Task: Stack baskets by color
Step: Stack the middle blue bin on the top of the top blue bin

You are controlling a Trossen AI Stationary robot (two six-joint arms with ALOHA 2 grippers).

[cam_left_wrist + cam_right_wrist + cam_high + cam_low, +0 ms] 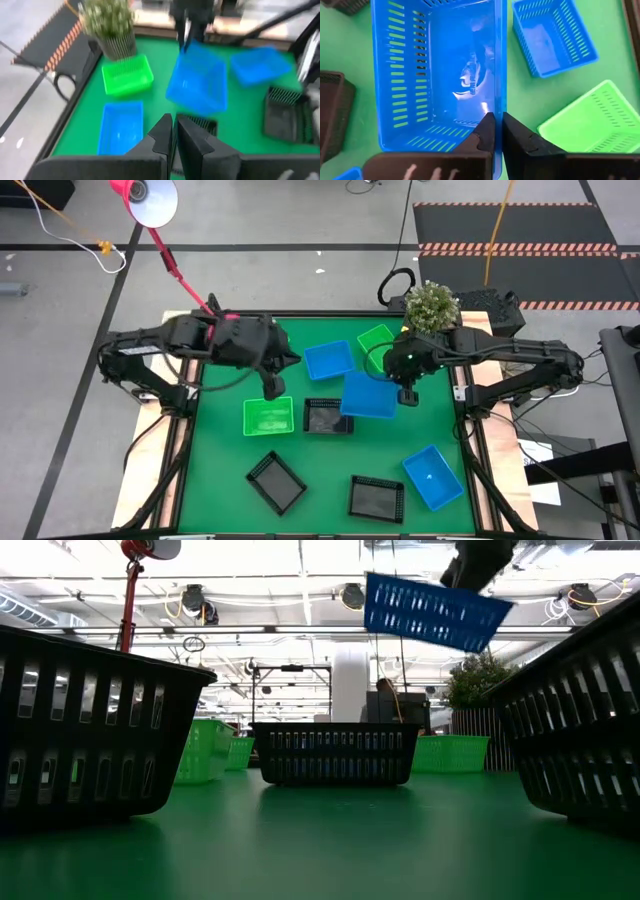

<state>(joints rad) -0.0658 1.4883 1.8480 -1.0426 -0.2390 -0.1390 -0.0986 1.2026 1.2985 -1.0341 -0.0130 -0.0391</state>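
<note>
My right gripper (407, 395) is shut on a blue basket (366, 396), held in the air right of the table's middle. A second blue basket (330, 360) and a green one (377, 340) rest on their bases at the far side. A third blue basket (433, 476) lies near right. Another green basket (268, 417) sits left of centre, with my left gripper (272, 388) shut and holding nothing high above the table. Three black baskets (328, 418), (276, 480), (377, 496) stand on the green table. My right gripper pinches one side wall of the blue basket at its rim (500, 102), near a corner, one finger inside (484, 131) and one outside. The fingers slant down from the table's right. The basket hangs tilted and clear of the table (435, 612).
A pink lamp (150, 200) on a red stem leans in over the far left corner. A potted plant (432, 305) stands at the far right edge. Bare green table (330, 455) shows between the near black baskets and the middle row.
</note>
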